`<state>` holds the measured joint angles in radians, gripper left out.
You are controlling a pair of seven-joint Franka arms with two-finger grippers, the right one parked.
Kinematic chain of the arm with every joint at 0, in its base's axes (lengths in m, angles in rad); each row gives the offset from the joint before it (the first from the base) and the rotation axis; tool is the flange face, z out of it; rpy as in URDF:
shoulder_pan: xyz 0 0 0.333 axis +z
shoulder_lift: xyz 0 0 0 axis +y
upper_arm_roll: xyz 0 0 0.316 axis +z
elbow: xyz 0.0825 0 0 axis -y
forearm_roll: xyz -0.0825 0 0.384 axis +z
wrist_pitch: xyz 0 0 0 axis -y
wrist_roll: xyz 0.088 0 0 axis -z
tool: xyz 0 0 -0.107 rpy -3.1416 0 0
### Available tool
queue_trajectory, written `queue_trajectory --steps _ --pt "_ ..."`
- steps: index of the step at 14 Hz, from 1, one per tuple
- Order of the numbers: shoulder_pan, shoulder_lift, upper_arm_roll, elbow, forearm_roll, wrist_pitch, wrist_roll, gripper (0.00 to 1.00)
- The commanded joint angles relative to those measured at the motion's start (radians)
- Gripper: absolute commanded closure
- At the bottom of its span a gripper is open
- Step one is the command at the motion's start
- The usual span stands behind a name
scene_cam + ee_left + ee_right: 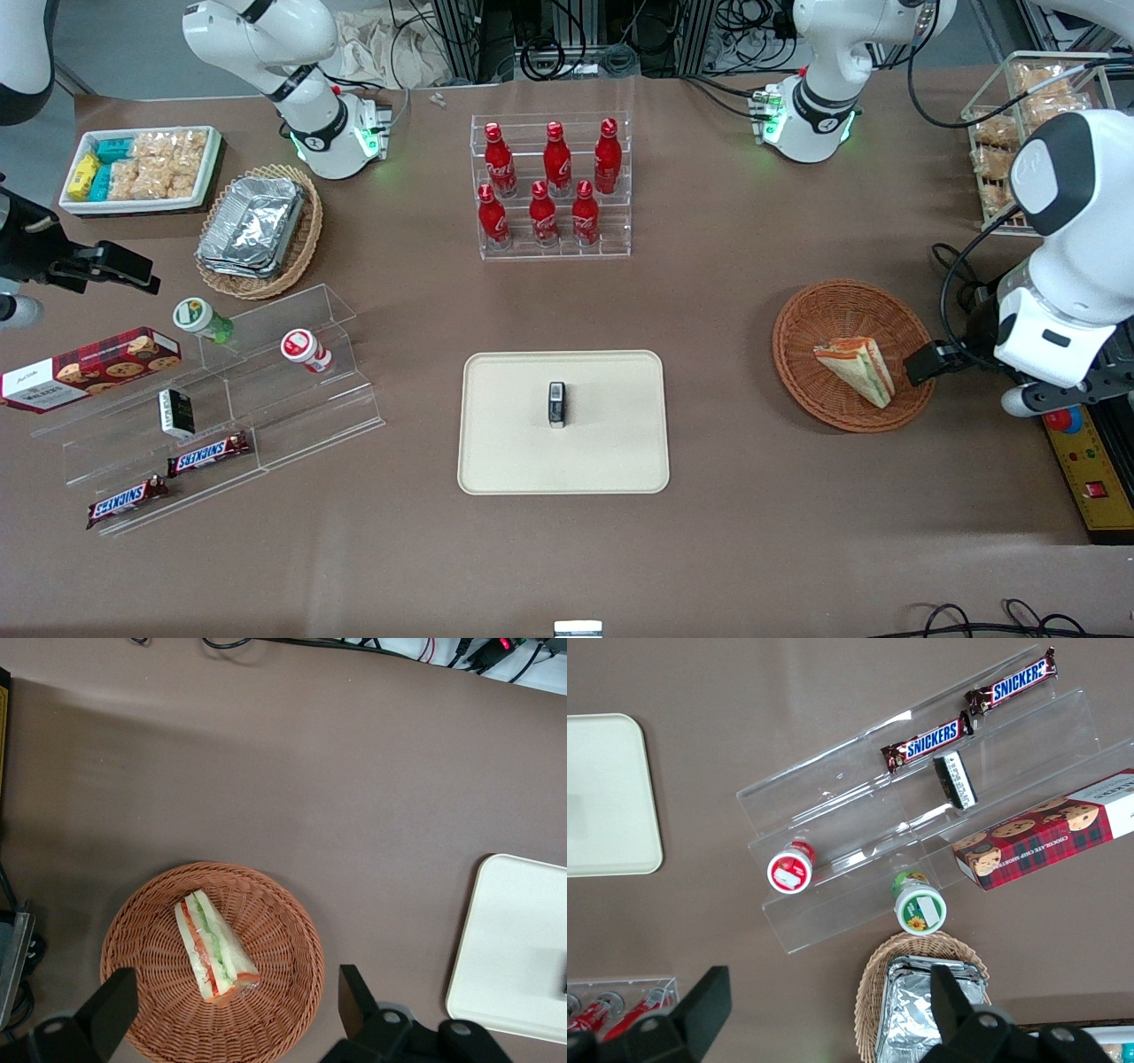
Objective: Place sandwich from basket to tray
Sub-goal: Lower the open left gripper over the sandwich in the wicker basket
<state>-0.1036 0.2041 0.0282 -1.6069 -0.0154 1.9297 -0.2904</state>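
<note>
Front view shows the gripper (926, 363) at the basket's (811, 323) rim on the working arm's side, high over the table. Wrist view has its two fingers (111, 1010) spread wide, wider than the sandwich (213, 946), with nothing between them and touching nothing. The sandwich lies on its side in the basket just beside the gripper, its layered edge of orange, red and green showing, resting near the middle of the basket.

Toward the parked arm from the gripper, well apart from the basket, sits the tray (496, 443), flat on the table with a small dark object (556, 404) near its middle. Farther from the front camera than the tray stands a clear rack (620, 251) holding six red bottles (542, 213) in two rows. Close to the working arm's base, a wire rack (979, 115) holds snack bags.
</note>
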Motion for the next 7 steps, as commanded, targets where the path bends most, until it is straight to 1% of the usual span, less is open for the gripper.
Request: queue_trajectory --steps 1,5,7 --pt "0.004 0.005 -0.004 0.032 0.009 -0.037 0.008 0.00" --pt "0.004 0.005 -0.004 0.027 0.009 -0.038 0.007 0.00" --pt "0.004 0.008 -0.002 -0.004 0.009 -0.055 -0.006 0.00"
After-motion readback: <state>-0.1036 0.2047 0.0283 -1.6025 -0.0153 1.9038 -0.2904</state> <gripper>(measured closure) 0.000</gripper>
